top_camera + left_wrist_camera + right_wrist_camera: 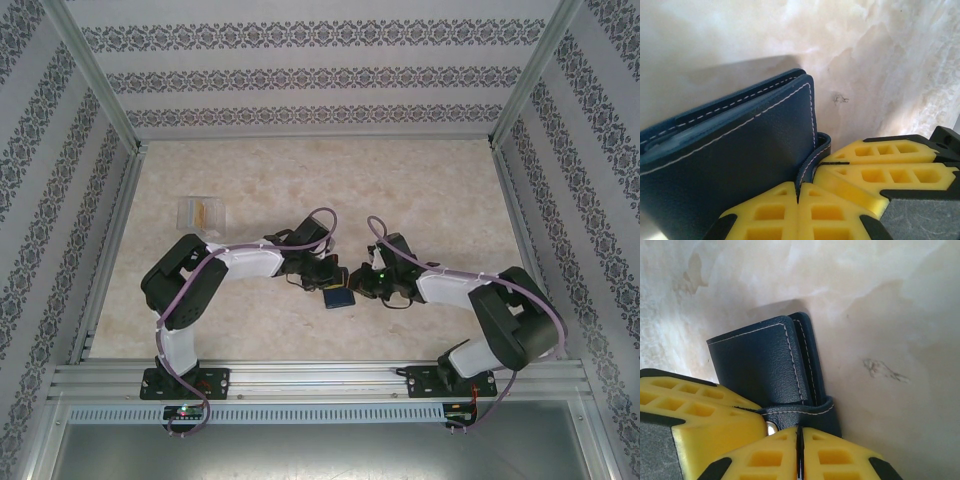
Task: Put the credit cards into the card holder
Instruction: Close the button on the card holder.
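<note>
Although both my claws were at the card holder (730, 160), it was found closed, lying on the table (420, 200) near its front edge, between the two arms. My left claw (798, 186) was pressed fully together, pads meeting along a thin seam, its tips against the clasp tab (800, 414). My right claw (800, 429) was still closing, tips at the same tab from the opposite side. Whether either claw actually had the tab pinched could not be established; the tab's end ran under the pads.

The credit cards (203, 212) were noted inside the clear plastic box (200, 213), well apart at the far left, untouched.

Risks identified:
1. The two claws were touching or nearly so; any pull by one could foul the other.
2. A shallow hold on the thin tab could slip off under tension.
3. With nothing pinning the card holder, a tug would likely drag or flip it rather than open the clasp.
</note>
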`<state>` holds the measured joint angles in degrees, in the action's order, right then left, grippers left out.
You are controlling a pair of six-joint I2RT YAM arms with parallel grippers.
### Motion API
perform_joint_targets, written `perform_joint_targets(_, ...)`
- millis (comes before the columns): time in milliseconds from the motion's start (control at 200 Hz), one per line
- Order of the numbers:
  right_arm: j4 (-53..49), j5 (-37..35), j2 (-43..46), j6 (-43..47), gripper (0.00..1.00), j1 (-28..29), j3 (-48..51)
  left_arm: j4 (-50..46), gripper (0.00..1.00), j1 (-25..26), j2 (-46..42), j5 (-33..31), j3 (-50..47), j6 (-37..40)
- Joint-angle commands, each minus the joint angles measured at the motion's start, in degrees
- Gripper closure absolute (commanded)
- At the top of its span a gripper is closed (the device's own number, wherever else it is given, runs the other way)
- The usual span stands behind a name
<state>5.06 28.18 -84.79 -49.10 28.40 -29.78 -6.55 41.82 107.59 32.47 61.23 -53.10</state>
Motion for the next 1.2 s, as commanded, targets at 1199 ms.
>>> perform_joint_targets(1199,-5.45,-5.72,-12.50,-0.21,0.95,4.81,-7.66,3.51,0.73,-3.18,-2.05,1.72,-5.67,-0.72)
